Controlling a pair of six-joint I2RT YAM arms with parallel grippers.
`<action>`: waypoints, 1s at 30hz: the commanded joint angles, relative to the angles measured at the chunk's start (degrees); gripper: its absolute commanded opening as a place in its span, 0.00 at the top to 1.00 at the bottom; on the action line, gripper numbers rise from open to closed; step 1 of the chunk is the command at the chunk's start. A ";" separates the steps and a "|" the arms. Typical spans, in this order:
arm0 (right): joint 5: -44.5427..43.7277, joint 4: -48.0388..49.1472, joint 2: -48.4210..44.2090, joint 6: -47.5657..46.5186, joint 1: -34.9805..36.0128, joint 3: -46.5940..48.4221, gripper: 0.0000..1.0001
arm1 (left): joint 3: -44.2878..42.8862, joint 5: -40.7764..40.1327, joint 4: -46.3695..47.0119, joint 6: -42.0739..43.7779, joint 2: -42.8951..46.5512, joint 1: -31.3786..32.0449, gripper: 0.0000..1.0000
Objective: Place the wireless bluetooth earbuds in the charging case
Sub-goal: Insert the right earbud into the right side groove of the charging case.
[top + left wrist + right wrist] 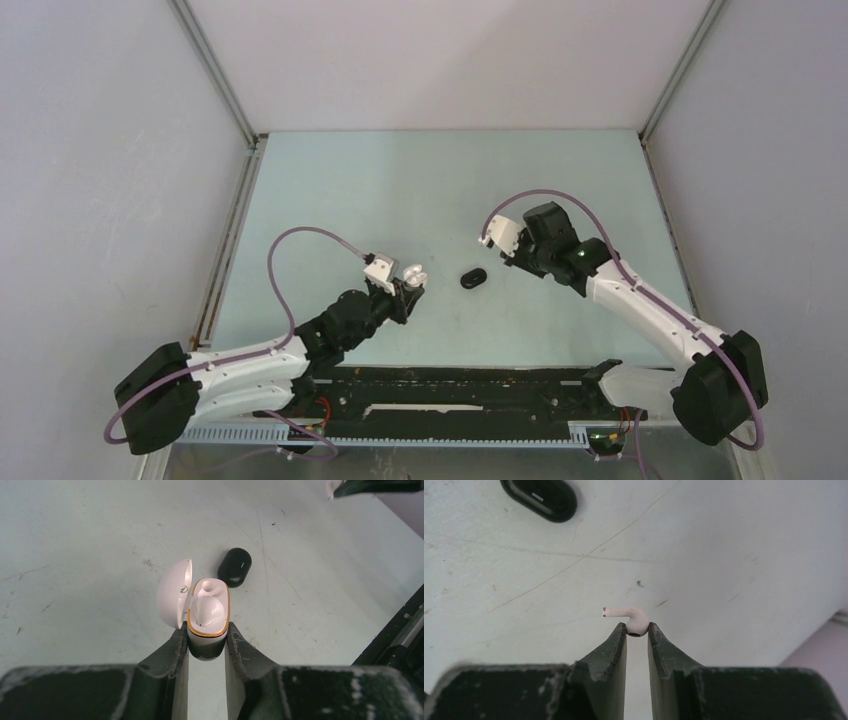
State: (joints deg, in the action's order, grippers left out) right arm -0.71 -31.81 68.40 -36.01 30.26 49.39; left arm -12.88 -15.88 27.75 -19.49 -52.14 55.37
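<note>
My left gripper (407,288) (206,631) is shut on the lower end of a white charging case (412,272) (208,630) with a gold rim. Its lid (173,592) hangs open to the left. One white earbud (208,611) sits in the near socket; the far socket (208,587) shows empty. My right gripper (508,255) (637,626) is shut on the rounded head of another white earbud (625,613), held at the very fingertips above the table. Its stem points left. The two grippers are apart, right of centre and left of centre.
A closed black oval case (474,277) (234,567) (540,498) lies on the pale green table (440,190) between the two grippers. A black rail (470,395) runs along the near edge. Grey enclosure walls stand left, right and behind.
</note>
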 commanded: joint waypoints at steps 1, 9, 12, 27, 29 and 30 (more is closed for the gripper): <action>-4.13 -0.59 -1.69 -13.02 1.88 7.10 1.00 | -5.05 2.55 4.78 -0.03 -3.64 0.39 0.98; -9.82 3.45 -11.74 -22.88 15.40 10.82 1.00 | -9.84 7.64 8.69 2.98 -8.51 2.53 0.97; -11.68 3.00 -14.64 -21.49 20.74 10.64 1.00 | -10.03 11.46 11.15 3.74 -9.14 3.51 0.96; -14.47 9.98 -18.98 -23.11 29.54 2.76 1.00 | -12.76 19.55 15.99 -1.63 -12.11 4.65 0.94; -14.50 10.99 -19.36 -23.67 29.97 1.97 1.00 | -13.31 20.61 16.04 -2.34 -12.12 4.65 0.94; -14.45 11.44 -19.75 -23.89 30.17 1.53 1.00 | -13.53 20.91 16.02 -2.67 -12.11 4.65 0.94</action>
State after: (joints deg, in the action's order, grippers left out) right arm -13.80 -25.76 49.78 -58.41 59.48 51.96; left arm -23.38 1.32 39.42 -19.97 -64.51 59.88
